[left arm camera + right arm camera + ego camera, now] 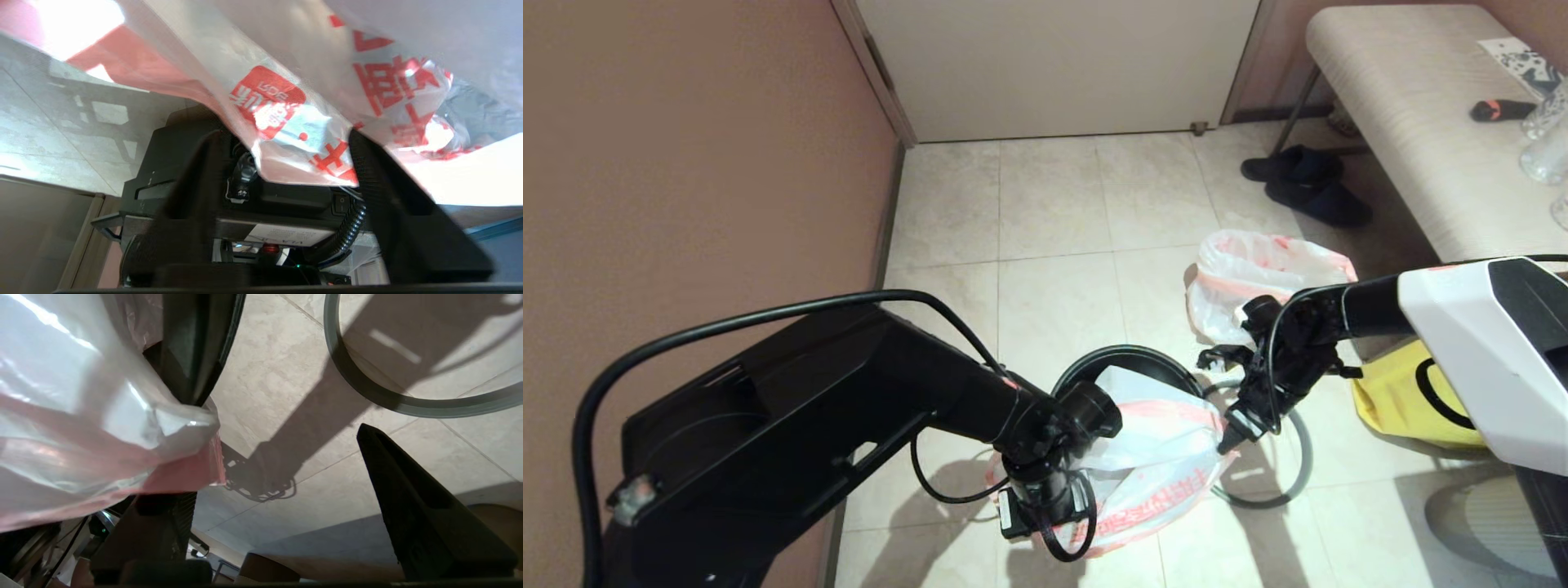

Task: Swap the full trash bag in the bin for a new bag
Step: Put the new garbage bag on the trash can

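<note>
Head view: new bag (1152, 465) draped over the black bin (1131, 363), spilling toward the robot. Left gripper (1045, 510) at its near side; the wrist camera shows bag film between its spread jaws, grip uncertain. Right gripper (1232, 437) at the bag's right edge, jaws wide, rim band (192, 347) against one finger. Grey ring rim (1278, 474) on the floor beside the bin; full trash bag (1258, 282) behind; yellow bag (1409, 400) to the right.
</note>
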Motion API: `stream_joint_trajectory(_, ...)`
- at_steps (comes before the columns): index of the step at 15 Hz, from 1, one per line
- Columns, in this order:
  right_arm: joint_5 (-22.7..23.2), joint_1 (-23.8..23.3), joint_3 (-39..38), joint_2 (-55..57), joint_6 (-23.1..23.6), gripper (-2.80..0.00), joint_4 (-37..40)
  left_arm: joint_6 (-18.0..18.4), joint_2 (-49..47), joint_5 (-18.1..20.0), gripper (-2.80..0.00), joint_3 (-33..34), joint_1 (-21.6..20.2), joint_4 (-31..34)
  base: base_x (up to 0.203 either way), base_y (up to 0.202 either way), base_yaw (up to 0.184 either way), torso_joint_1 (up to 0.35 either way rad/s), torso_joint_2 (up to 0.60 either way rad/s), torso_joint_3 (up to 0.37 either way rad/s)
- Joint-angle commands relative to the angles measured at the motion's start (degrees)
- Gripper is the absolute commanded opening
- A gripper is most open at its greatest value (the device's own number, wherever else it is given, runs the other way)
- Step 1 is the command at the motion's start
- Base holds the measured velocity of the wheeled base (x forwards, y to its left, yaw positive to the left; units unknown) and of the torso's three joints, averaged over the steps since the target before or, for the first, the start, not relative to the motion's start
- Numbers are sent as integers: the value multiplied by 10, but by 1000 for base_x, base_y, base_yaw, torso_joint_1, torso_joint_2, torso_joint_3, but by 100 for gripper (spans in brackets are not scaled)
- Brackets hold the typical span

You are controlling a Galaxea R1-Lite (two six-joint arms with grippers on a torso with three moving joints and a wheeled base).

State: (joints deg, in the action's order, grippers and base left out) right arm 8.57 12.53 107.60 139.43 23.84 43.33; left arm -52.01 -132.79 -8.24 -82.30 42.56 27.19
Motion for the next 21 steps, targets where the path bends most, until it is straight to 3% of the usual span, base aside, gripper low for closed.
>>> stream_joint_trajectory(1, 0, -2, -9, -29, 2, 0, 5, -4, 21, -1, 0, 7, -3, 1, 0, 0, 0, 0, 0, 0)
stream_joint_trajectory(9, -8, 13, -19, -126, 3, 0, 113, -3, 88, 1, 0, 35, 2, 7, 0, 0, 0, 0, 0, 0)
stream_joint_trajectory(10, -27, 18, -24, -141, 4, -280, 128, -3, 95, 1, -280, 37, 5, 8, 0, 0, 0, 0, 0, 0)
stream_joint_trajectory(13, -51, 28, -40, -151, 5, -280, 131, -3, 99, -7, -280, 43, 1, 13, 0, 0, 0, 0, 0, 0)
stream_joint_trajectory(16, -51, 33, -39, -118, 5, -280, 116, -2, 76, -46, -280, 59, -18, 10, 0, 0, 0, 0, 0, 0)
stream_joint_trajectory(21, -37, 35, -34, -68, 5, -280, 76, 9, 41, -51, -280, 42, -60, 2, 0, 0, 0, 0, 0, 0)
